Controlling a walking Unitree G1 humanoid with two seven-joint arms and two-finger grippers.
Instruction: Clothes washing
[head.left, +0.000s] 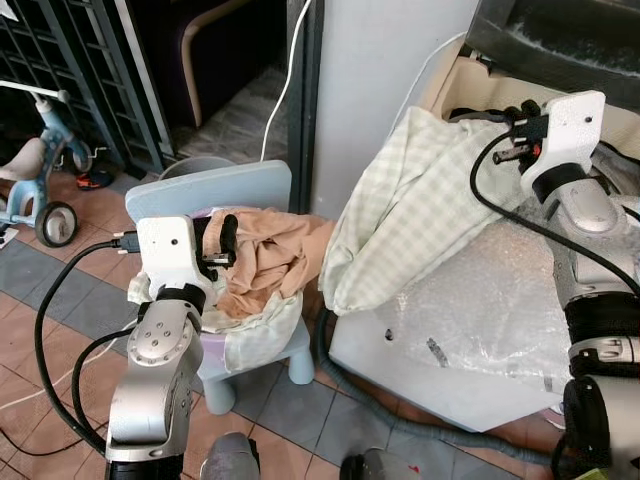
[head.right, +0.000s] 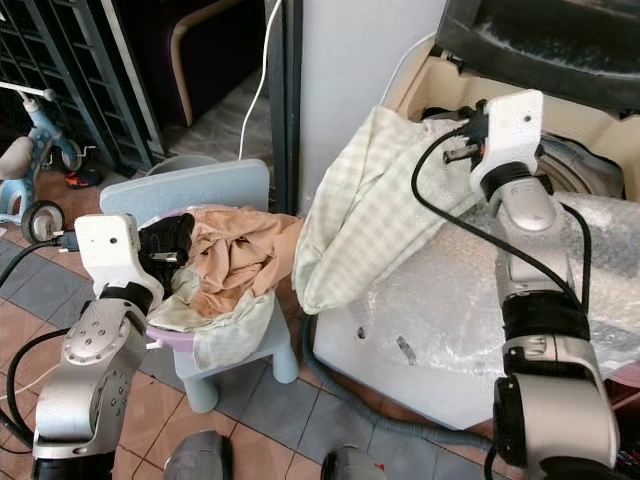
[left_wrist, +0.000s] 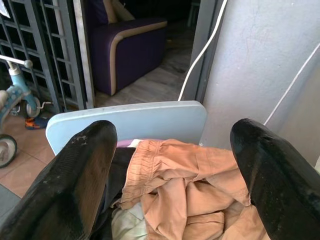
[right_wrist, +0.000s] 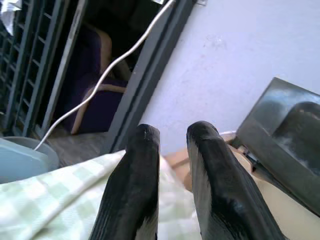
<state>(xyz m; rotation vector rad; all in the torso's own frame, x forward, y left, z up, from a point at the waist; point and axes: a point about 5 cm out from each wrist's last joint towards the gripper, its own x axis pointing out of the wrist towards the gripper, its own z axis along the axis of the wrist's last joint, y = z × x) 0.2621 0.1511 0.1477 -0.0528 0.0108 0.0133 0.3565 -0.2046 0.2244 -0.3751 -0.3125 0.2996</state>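
A small pale-blue chair (head.left: 215, 190) stands on the tiled floor (head.left: 60, 300) just beside the washing machine (head.left: 470, 330), whose front is wrapped in bubble wrap (head.left: 500, 290). Behind the chair are a grey wall (head.left: 385, 70) with a white cable (head.left: 290, 80) running down its edge, a dark metal gate (head.left: 80, 70), and a child's tricycle (head.left: 35, 185) off to the robot's left. A grey hose (head.left: 400, 425) lies on the floor under the machine. The machine's dark lid (head.left: 560, 40) is raised. On the chair seat lies a heap of clothes: tan trousers (head.left: 275, 255) crumpled on top, with a gathered waistband visible in the left wrist view, over a pale green checked piece (head.left: 255, 335) that hangs off the seat front. The left gripper (head.left: 222, 245) sits at the heap's left edge, its two black fingers (left_wrist: 80, 175) spread wide apart on either side of the trousers, nothing between them held. A large green-and-white checked cloth (head.left: 400, 215) drapes from the machine's opening down over its front corner, loose and folded. The right gripper (head.left: 515, 135) is at the top of that cloth near the opening, its fingers (right_wrist: 135, 185) drawn close together with only a narrow gap; whether the cloth is pinched between them cannot be told.
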